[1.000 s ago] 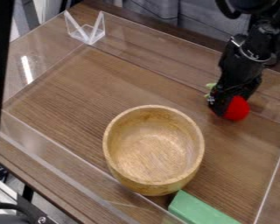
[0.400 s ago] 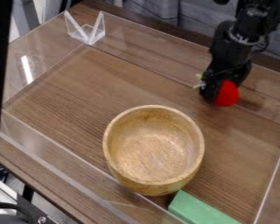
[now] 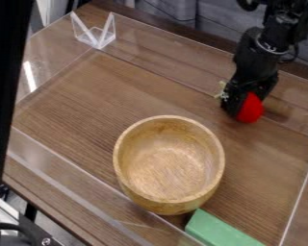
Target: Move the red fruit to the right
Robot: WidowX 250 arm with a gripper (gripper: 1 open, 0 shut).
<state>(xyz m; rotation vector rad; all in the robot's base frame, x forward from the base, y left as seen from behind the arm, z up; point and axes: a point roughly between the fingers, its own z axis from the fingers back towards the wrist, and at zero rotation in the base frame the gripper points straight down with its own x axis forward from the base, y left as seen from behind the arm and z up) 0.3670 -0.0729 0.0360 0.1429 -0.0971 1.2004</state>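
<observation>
The red fruit [image 3: 252, 109] is a small bright red rounded toy held in my gripper at the far right. My black gripper [image 3: 248, 98] hangs straight over it, its fingers coming down on either side of the fruit's top. The jaws are closed on the fruit. The fruit's upper part and its green tip are mostly hidden behind the fingers.
A large wooden bowl [image 3: 169, 161] stands in the front middle of the table. A flat green block [image 3: 226, 231] lies at the front edge, right of the bowl. A clear plastic stand [image 3: 95, 32] sits at the back left. Transparent walls [image 3: 300, 192] ring the table.
The gripper and the red fruit have shifted together a little toward the back left, then settled slightly lower. The bowl and green block have not moved.
</observation>
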